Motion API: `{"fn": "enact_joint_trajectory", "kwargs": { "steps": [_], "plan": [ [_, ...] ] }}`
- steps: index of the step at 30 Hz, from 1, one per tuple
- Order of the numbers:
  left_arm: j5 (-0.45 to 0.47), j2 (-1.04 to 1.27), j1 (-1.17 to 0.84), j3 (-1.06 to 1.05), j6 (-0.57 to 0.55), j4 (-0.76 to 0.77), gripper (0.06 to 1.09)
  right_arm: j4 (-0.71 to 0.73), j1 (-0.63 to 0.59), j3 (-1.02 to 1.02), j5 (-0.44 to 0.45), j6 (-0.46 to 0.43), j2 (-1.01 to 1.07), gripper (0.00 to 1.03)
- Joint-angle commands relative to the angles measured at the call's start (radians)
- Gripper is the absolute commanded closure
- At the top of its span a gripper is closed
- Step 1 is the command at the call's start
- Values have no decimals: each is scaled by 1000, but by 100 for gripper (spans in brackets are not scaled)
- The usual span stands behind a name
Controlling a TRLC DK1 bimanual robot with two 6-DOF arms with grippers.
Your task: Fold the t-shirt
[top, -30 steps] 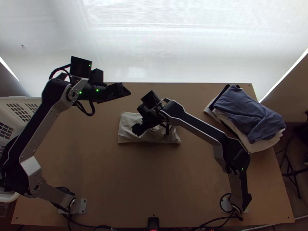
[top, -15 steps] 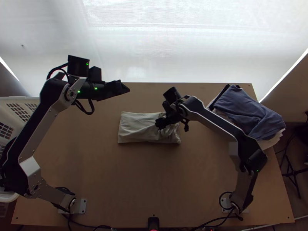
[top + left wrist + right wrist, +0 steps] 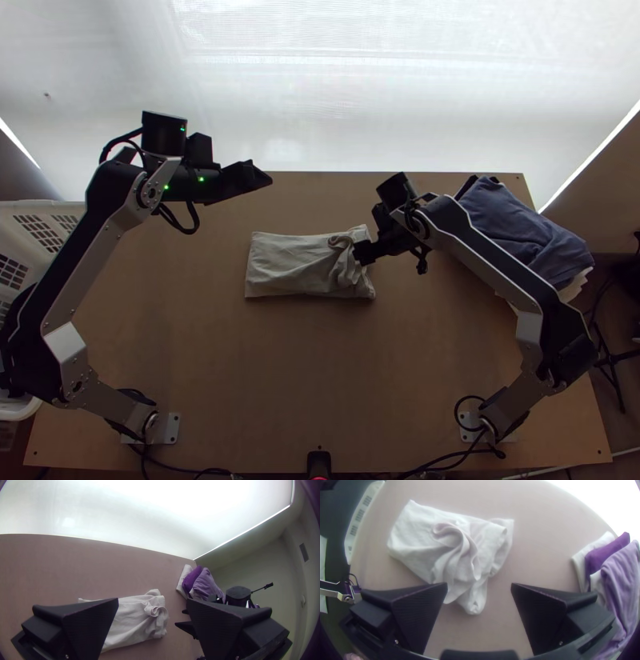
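Pale t-shirt (image 3: 296, 266), folded into rough rectangle, one end bunched in ruffles, flat on wooden table (image 3: 304, 376).

White basket (image 3: 40, 210) cut off by top view's left edge. Clothes pile (image 3: 520, 224) partly behind right arm (image 3: 496, 260), cut off at right wrist view's edge. In left wrist view, t-shirt (image 3: 296, 264) partly behind left gripper (image 3: 260, 178).

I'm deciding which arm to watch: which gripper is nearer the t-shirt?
The right gripper: it is at the t-shirt's bunched end, while the left gripper hangs farther off, by the table's far edge.
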Motion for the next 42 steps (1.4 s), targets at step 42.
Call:
{"fn": "enact_joint_trajectory", "kwargs": {
  "steps": [42],
  "plan": [
    [-17,-11,39,1,-2,-2,10,13,20,357,127,32,418,14]
  ]
}}
